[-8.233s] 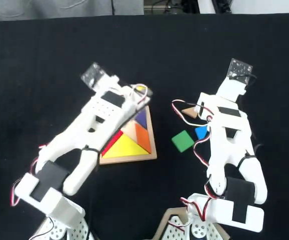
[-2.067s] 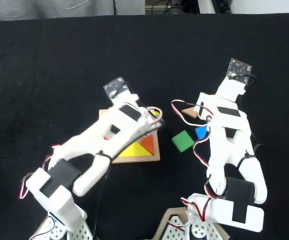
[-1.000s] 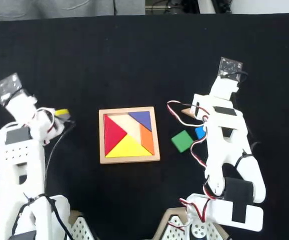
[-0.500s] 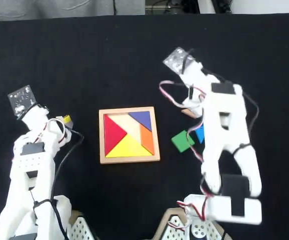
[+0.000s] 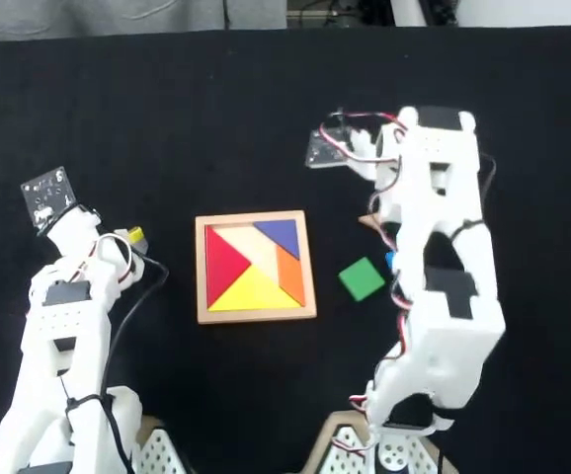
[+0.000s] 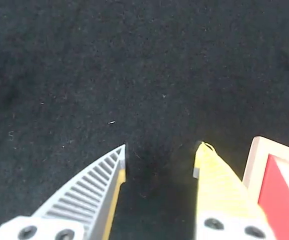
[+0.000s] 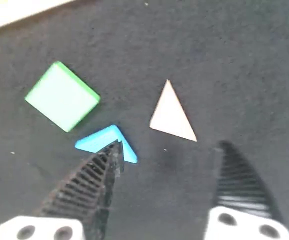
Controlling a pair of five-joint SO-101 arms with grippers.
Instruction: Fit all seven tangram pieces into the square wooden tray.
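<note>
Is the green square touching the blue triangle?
Apart. The right wrist view shows a strip of black table between the green square and the blue triangle.

Light falls evenly from above in the high view. The black cloth table [image 5: 167,118] swallows it and carries no distinct shadows, while the white plastic arms [image 5: 448,341] come out very bright, their upper faces close to washed out. The pale rim of the square wooden tray [image 5: 201,267] is lit flat, without glare. In the left wrist view the cloth is dark, with a faint darker patch between the fingers of the left claw [image 6: 162,150]. In the right wrist view the cloth looks lighter. There the green square block [image 7: 62,97] shows a shaded side edge, and the pale wooden triangle [image 7: 172,115], near the right claw [image 7: 170,145], is brightest.
</note>
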